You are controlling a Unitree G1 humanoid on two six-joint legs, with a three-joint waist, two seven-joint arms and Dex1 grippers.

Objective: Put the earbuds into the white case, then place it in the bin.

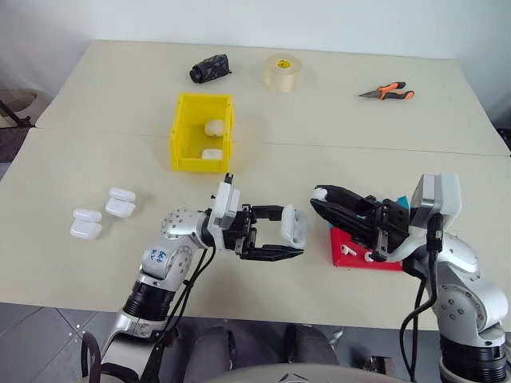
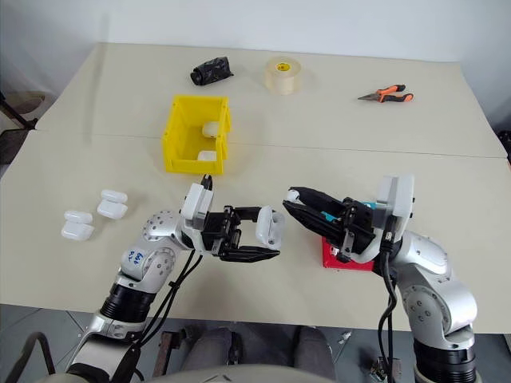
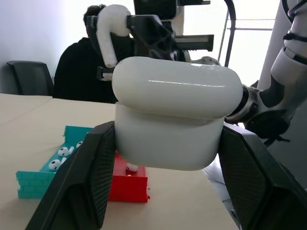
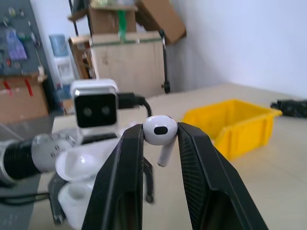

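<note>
At nine o'clock on the worktop (image 1: 80, 167) lie spare cases (image 1: 104, 214), lids open, apparently waiting their turn. Toward eleven o'clock stands the bin (image 1: 182, 132), yellow and tall-walled, with two white cases already inside it against its far-right side. Near centre, the left end effector (image 1: 281, 237) is clamped on the white case (image 1: 295, 225), holding it off the worktop with its lid hinged up, as the right wrist view shows; the opening seems presented toward the other arm so an earbud can be dropped in. Just to its right, at about four o'clock, the right end effector (image 1: 321, 195) is pinched narrowly on one of the earbuds (image 4: 159, 131), stem hanging below the fingertips, aimed at the case but not yet touching it. Beneath that arm sits a red tray (image 1: 351, 254) with at least one earbud lying in it, and beside it a teal tray (image 3: 36, 175) holding several more. Insertion looks like the step in hand.
</note>
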